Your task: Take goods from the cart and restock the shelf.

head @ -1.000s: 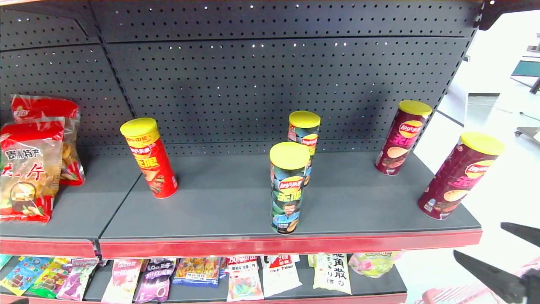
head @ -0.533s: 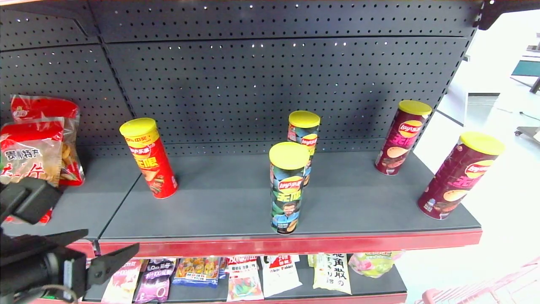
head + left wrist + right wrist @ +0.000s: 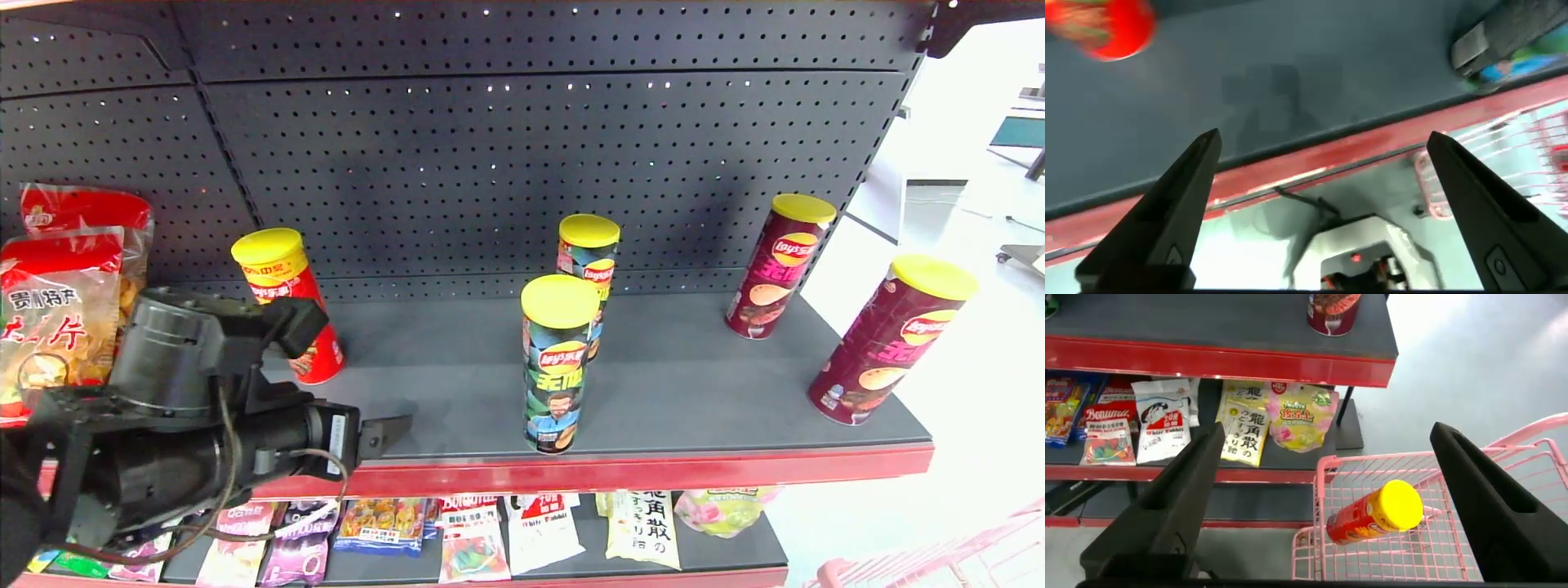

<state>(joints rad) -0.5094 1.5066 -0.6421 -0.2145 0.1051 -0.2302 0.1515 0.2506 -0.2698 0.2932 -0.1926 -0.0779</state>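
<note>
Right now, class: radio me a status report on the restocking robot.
Left claw open, empty, at the shelf edge. Right claw open above the cart. Red can lying in cart, unobstructed.

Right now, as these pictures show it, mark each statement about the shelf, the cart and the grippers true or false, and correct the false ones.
1. A can lies on its side in the cart. True.
2. The left gripper holds a can. False: it is open and empty.
3. The front dark red can on the shelf has a yellow lid. True.
4. The right gripper is shut. False: it is open above the cart.
</note>
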